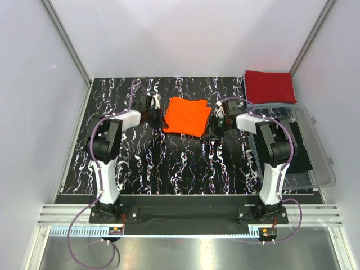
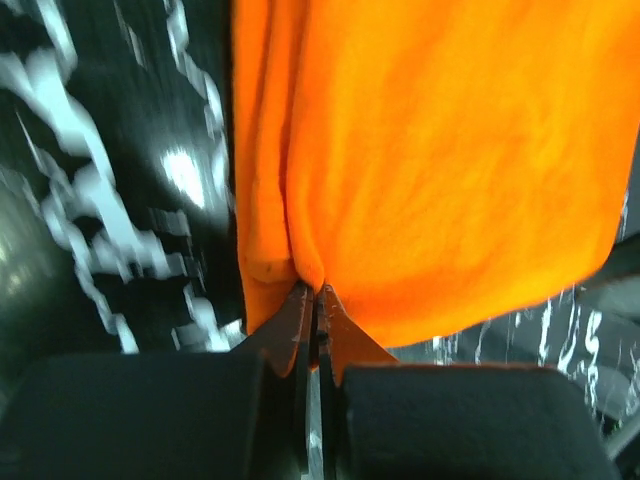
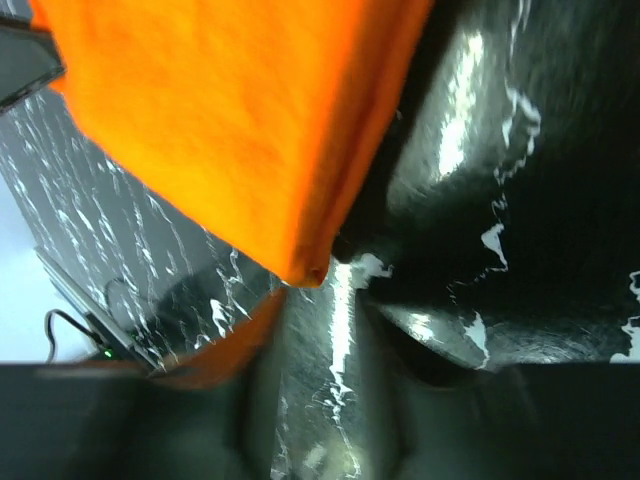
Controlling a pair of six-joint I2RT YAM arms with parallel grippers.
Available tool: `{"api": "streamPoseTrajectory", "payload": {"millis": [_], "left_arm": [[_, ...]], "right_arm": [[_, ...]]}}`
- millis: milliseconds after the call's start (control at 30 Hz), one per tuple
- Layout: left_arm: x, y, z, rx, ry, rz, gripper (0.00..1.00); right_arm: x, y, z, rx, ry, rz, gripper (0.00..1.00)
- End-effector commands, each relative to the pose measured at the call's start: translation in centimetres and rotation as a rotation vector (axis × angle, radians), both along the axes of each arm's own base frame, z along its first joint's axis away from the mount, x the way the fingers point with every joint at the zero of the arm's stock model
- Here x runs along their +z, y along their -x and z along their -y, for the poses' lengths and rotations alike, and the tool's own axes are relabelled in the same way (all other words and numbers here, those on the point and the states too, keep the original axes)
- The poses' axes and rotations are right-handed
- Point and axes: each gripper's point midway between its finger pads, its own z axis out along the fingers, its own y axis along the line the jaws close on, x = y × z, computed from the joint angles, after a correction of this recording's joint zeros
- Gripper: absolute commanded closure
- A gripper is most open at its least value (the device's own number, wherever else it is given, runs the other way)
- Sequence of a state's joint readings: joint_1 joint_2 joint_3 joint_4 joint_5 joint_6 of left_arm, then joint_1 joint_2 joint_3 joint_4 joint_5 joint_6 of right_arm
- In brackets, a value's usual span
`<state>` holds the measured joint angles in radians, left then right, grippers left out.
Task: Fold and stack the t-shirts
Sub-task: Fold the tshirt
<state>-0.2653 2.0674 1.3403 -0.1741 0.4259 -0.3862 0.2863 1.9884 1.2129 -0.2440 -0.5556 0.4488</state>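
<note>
Cloth in bright orange fills both wrist views. It is the orange t-shirt (image 1: 187, 116), folded into a rough square that sits slightly askew. The shirt lies in the middle of the black, white-veined table (image 1: 169, 163), towards the far side and between the two arms. Its surface is plain and matte, one flat colour with soft creases, and its left edge shows stacked layers where the fold doubles over.

The left gripper (image 2: 312, 300) is clamped on that left edge. Its two fingertips are pressed together, with a pinch of orange fabric puckered between them. The right gripper (image 1: 215, 125) is at the shirt's near right corner with its fingers apart — the glossy tabletop shows through the gap. In the blurred right wrist view the corner of the cloth hangs just ahead of the fingers and is not pinched.

The red t-shirt (image 1: 270, 85) is already folded into a neat rectangle — deep red, smooth and flat. It lies at the far right corner of the table, well apart from the orange one, just behind a clear plastic bin (image 1: 315, 152) at the right edge.
</note>
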Motion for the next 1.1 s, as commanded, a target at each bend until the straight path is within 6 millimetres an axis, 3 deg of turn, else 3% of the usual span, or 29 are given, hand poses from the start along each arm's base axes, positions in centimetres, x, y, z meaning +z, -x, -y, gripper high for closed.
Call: {"api": "streamPoseTrajectory", "payload": {"millis": [0, 100, 133, 200, 267, 333, 367, 400, 433, 467, 500, 533, 567, 600, 733, 900, 1067], "left_arm": [[1.8, 2.4, 0.9, 0.019, 0.023, -0.015, 1.0], [1.8, 4.5, 1.0, 0.039, 0.014, -0.042, 1.0], [1.1, 5.5, 0.7, 0.048, 0.0, -0.067, 1.0], [1.4, 6.6, 0.2, 0.075, -0.006, -0.083, 1.0], [0.9, 8.3, -0.1, 0.077, -0.014, -0.112, 1.0], [0.9, 10.2, -0.5, 0.076, -0.031, -0.122, 1.0], [0.8, 10.9, -0.7, 0.076, -0.038, -0.128, 1.0], [1.4, 11.6, -0.8, 0.08, -0.04, -0.118, 1.0], [0.6, 13.0, -1.2, 0.081, -0.049, -0.148, 1.0], [0.5, 13.7, -1.3, 0.087, -0.049, -0.16, 1.0], [0.9, 14.2, -1.5, 0.092, -0.049, -0.151, 1.0], [0.1, 15.4, -2.1, 0.102, -0.064, -0.178, 1.0], [0.5, 15.6, -2.3, 0.114, -0.062, -0.164, 1.0], [0.3, 15.9, -2.8, 0.129, -0.076, -0.162, 1.0], [-0.1, 16.8, -3.3, 0.141, -0.094, -0.178, 1.0], [-0.2, 16.9, -3.6, 0.153, -0.105, -0.185, 1.0], [-0.9, 17.1, -3.7, 0.151, -0.117, -0.202, 1.0]], "right_arm": [[0.8, 0.3, -0.7, 0.033, -0.04, 0.048, 0.69], [0.7, 1.4, -0.4, 0.038, -0.039, 0.043, 0.83], [0.7, 1.7, -0.2, 0.038, -0.037, 0.044, 0.93], [0.9, 3.0, 0.2, 0.031, -0.032, 0.037, 1.0], [2.1, 4.0, 0.4, 0.034, -0.041, 0.055, 1.0], [1.6, 6.2, 1.1, 0.03, -0.025, 0.027, 1.0], [2.5, 6.9, 1.2, 0.031, -0.027, 0.047, 1.0], [1.6, 8.6, 1.7, 0.033, -0.007, 0.016, 1.0], [1.7, 9.3, 2.0, 0.03, 0.003, 0.013, 1.0], [2.7, 9.9, 2.2, 0.021, 0.001, 0.034, 1.0], [2.2, 11.2, 2.7, 0.016, 0.008, 0.014, 0.86], [2.5, 11.6, 2.7, 0.01, 0.004, 0.022, 0.79], [3.2, 11.8, 2.8, 0.007, -0.002, 0.048, 0.75], [3.5, 11.8, 2.7, 0.017, -0.008, 0.063, 0.64], [5.2, 10.5, 1.8, 0.073, -0.038, 0.128, 0.46], [5.6, 7.9, 0.0, 0.125, -0.07, 0.134, 0.39], [3.8, 7.0, -3.0, 0.2, -0.076, 0.099, 0.39]]}}
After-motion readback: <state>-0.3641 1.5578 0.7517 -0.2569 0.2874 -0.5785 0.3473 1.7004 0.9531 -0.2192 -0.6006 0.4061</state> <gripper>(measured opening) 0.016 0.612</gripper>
